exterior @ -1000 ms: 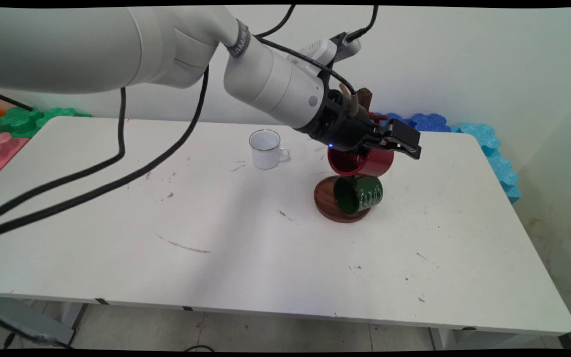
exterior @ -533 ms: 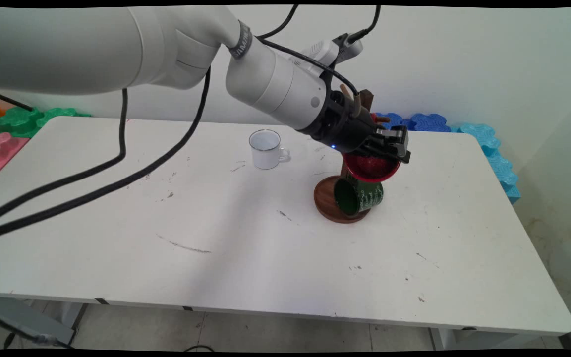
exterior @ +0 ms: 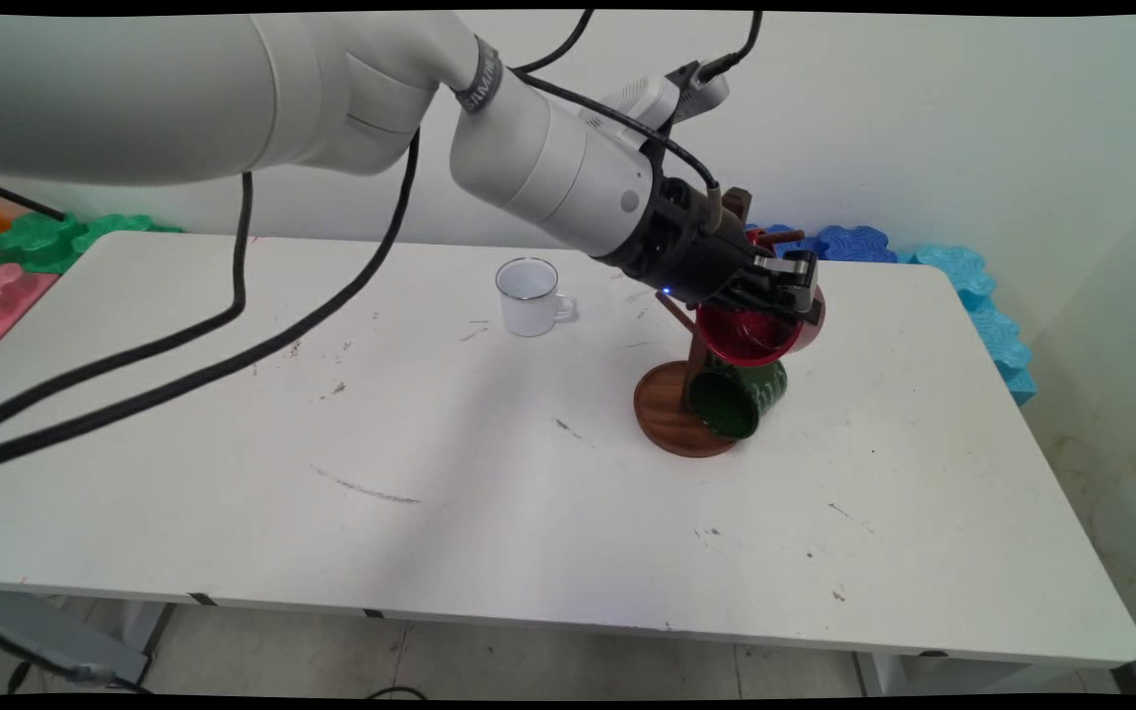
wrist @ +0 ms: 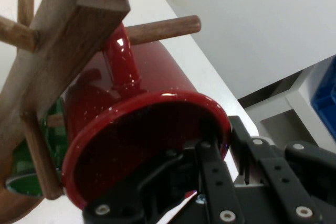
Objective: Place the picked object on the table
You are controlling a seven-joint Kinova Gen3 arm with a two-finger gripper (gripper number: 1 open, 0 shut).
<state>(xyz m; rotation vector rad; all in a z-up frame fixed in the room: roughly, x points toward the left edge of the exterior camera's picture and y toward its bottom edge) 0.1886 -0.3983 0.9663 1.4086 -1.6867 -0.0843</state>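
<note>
The wooden mug stand (exterior: pixel 691 394) and its two hanging mugs blocked the table's right middle. A white cup (exterior: pixel 529 296) stood well apart, with bare table (exterior: pixel 331 513) all around.

Glossy red enamel mug (wrist: pixel 142 124), matt wooden rack (wrist: pixel 63 35), scuffed white table (exterior: pixel 489 493)

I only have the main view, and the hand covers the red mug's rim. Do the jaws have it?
Observer: Yes. In the hand view the jaws straddle the rim of the red mug, one inside the mug and one outside.
Operator: Where is its handle?
Observer: The handle points at the wooden stand and meets its post, right beside a peg.
Operator: Is it hooked on that peg?
Observer: I cannot tell. The handle hides the peg's root; only the peg's free end shows past it.
</note>
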